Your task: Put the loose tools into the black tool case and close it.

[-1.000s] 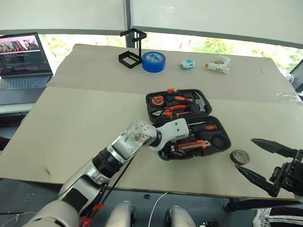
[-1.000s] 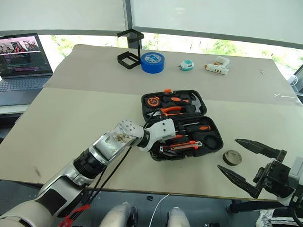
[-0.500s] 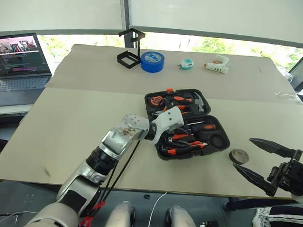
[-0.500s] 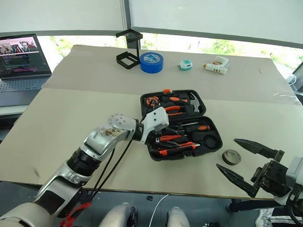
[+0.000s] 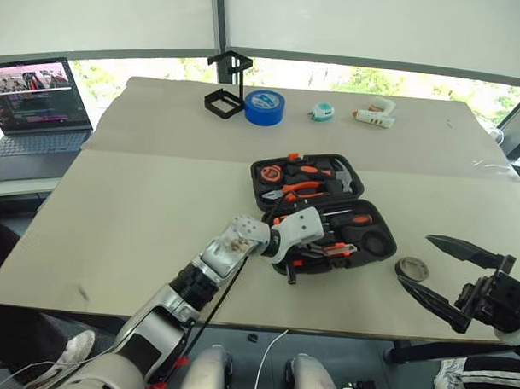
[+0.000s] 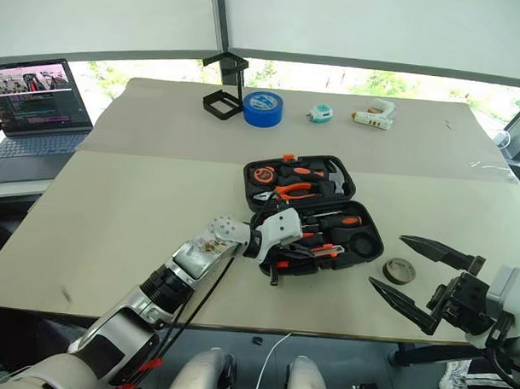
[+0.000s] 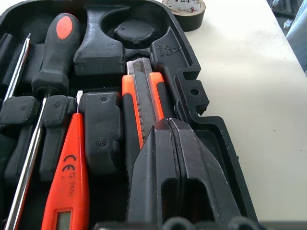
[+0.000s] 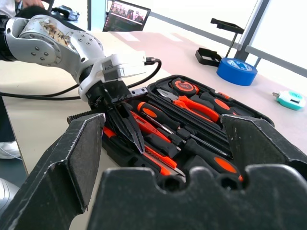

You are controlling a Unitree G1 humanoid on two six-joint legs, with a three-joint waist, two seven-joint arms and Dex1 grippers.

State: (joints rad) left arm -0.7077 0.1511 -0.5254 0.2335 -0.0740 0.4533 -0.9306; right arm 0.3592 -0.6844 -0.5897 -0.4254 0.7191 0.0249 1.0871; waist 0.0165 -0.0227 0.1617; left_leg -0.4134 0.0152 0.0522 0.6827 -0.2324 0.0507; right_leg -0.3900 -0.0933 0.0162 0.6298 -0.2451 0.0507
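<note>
The black tool case lies open on the table. Its near half holds a black-and-orange screwdriver, the orange tester pen and the orange-and-black utility knife in their slots. My left gripper is shut, its tips down on the knife's near end, with nothing between the fingers. The small grey tape roll lies on the table to the right of the case. My right gripper hangs open near the table's front edge, just short of that roll.
At the back stand a black wire-frame stand, a big blue tape roll, a small teal tape measure and a white glue gun. A laptop sits at the far left.
My left gripper's fingers have closed and the hand has sunk slightly onto the knife at the case's near side. The right gripper has stayed where it was.
</note>
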